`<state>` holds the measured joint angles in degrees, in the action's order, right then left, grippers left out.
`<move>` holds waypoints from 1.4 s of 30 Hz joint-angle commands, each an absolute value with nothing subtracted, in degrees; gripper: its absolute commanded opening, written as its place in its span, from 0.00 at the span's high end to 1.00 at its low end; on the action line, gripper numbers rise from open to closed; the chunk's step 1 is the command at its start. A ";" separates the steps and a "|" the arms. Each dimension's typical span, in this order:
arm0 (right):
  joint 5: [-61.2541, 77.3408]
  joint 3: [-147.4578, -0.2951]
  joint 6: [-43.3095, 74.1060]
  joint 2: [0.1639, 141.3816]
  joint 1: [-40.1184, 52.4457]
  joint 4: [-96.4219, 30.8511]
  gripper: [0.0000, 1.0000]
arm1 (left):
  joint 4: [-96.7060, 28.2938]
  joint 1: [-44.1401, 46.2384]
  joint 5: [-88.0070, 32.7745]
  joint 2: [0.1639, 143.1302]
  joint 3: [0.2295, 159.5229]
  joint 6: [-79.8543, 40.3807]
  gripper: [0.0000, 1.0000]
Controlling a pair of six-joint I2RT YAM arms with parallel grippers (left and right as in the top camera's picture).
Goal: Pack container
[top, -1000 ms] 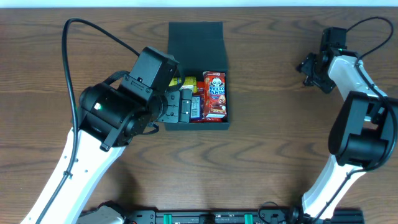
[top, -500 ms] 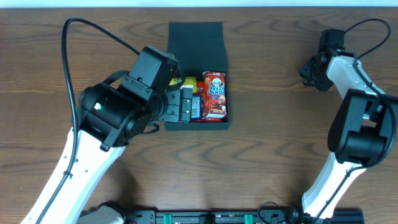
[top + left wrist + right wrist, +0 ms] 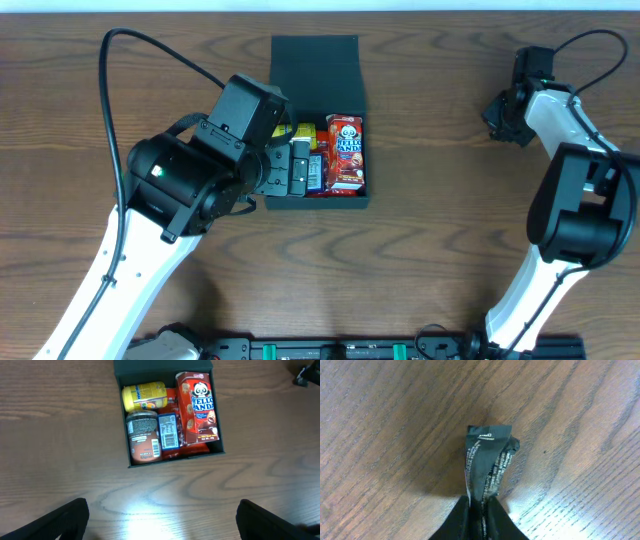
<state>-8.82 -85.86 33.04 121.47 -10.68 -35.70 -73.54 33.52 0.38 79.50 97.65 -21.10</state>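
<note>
The container (image 3: pixel 318 203) is a dark square box in the upper middle of the table, with its lid (image 3: pixel 315 70) lying open behind it. Inside it are a red Hello Panda box (image 3: pixel 199 407), a yellow packet (image 3: pixel 144 396), a brown tub (image 3: pixel 143 436) and a blue bar (image 3: pixel 168 431). My left gripper (image 3: pixel 162 527) hangs open above the wood in front of the container (image 3: pixel 170 460), holding nothing. At the far right of the table my right gripper (image 3: pixel 481 505) is shut on the end of a dark crumpled wrapper (image 3: pixel 487 462) that rests on the wood.
The left arm's bulky body (image 3: pixel 190 180) covers the table left of the container and overlaps its left edge. The right arm (image 3: pixel 575 190) runs along the right side. A black cable (image 3: pixel 150 50) loops over the back left.
My right gripper went from open to shut, pinching the dark wrapper, and shifted slightly. The left arm and the container's contents stayed still.
</note>
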 commanded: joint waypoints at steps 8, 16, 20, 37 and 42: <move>-9.67 -86.83 33.17 122.04 -10.33 -35.48 0.99 | -73.67 33.41 0.40 79.37 97.78 -20.51 0.05; -9.65 -87.02 32.71 116.77 -10.31 -36.67 0.99 | -73.69 33.41 0.45 79.37 97.78 -19.25 0.05; -7.55 -87.02 32.12 108.68 -9.43 -39.35 0.99 | -73.80 33.41 1.37 79.37 97.78 -19.22 0.05; 15.42 -87.00 18.57 94.70 24.73 -43.59 0.99 | -80.03 33.39 15.53 68.18 97.78 -26.13 0.05; 6.61 -87.00 26.09 99.11 31.75 -41.10 0.98 | -83.15 33.39 16.27 65.80 97.78 -25.91 0.05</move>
